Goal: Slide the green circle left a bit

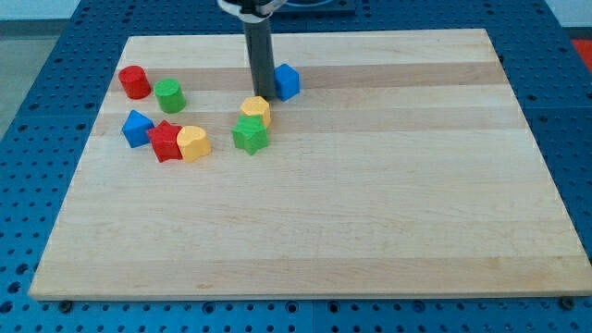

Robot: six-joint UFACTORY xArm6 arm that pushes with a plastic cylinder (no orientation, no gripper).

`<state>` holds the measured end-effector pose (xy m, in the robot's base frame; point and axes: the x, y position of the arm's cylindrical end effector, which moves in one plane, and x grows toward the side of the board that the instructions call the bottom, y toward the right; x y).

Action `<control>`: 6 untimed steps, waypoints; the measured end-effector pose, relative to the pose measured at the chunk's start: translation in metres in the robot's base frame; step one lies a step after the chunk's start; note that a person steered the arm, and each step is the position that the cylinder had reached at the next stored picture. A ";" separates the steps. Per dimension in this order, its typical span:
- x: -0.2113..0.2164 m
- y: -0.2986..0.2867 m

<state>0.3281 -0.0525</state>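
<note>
Eight small coloured blocks lie in the upper left part of a pale wooden counter [370, 231], which rests on a blue perforated base [573, 102]. No writing, brand or label can be read on any surface, and no container is present. No pincer exists on this arm: it ends in a straight dark rod, so nothing opens, closes or grips.

My tip [262, 97] meets the counter in the upper middle of the frame, touching or just beside the left face of the blue cube [287, 80]; whether they touch cannot be told. The yellow block [256, 110], rounded on top, lies just below my tip, and the green star [250, 135] sits directly below it, the two touching.

The green circle [169, 95], the task's block, stands upright as a short cylinder in the upper left of the frame, well apart from my tip and to its left. The red cylinder [134, 81] stands just beside it, up and to the left, with a narrow gap between them.

Below the green circle a cluster of three blocks sits close together: the blue block [137, 127], peaked in outline, at the left; the red star [166, 141] touching it at the middle; and the yellow heart [193, 142] touching the red star at the right
</note>
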 end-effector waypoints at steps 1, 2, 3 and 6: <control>0.000 0.001; 0.000 -0.017; 0.000 -0.045; 0.002 -0.088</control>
